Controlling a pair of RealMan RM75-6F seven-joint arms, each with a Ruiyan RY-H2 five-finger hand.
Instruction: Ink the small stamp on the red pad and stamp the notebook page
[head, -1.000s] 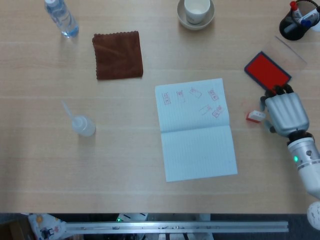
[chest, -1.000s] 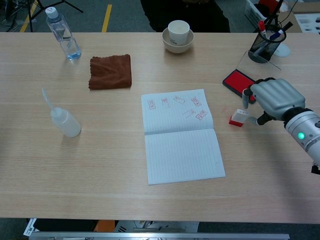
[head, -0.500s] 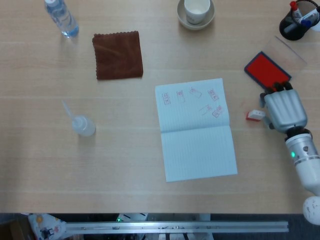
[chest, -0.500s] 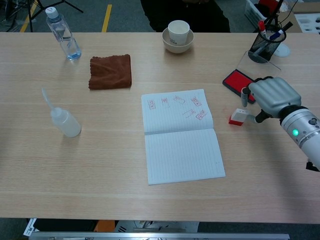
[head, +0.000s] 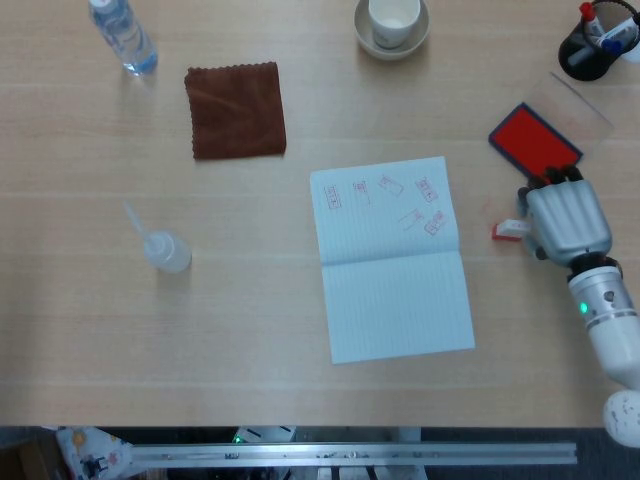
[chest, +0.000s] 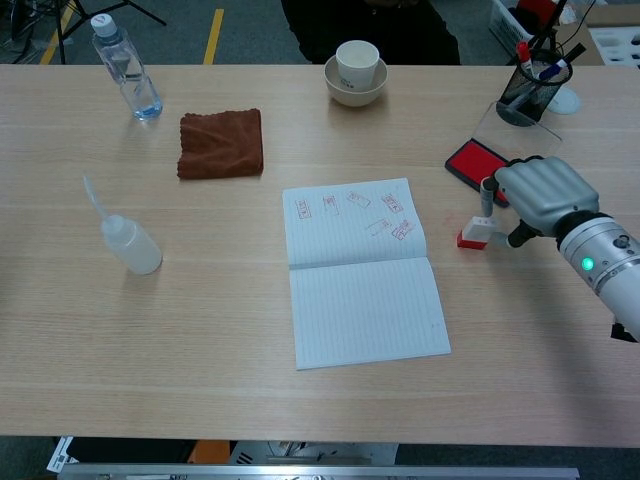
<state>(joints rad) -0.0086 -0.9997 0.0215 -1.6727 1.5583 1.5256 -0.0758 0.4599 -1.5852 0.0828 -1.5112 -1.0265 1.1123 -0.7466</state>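
The small stamp (head: 510, 230) (chest: 474, 233), white with a red base, lies on the table right of the open notebook (head: 393, 258) (chest: 362, 270), whose upper page carries several red stamp marks. The red ink pad (head: 535, 140) (chest: 470, 160) lies just beyond it. My right hand (head: 568, 220) (chest: 540, 193) hangs over the table right beside the stamp, palm down. One finger (chest: 487, 190) points down above the stamp and the thumb (chest: 515, 238) is at its right side. No firm hold on the stamp shows. My left hand is out of both views.
A pen holder (head: 590, 45) (chest: 525, 90) and a clear sheet stand beyond the pad. A cup in a bowl (head: 392, 25) sits at the back centre. A brown cloth (head: 236, 110), a water bottle (head: 122, 35) and a squeeze bottle (head: 162, 248) lie to the left.
My right hand has drifted slightly left and closer to the stamp, its fingers now right at it. The stamp has barely shifted.
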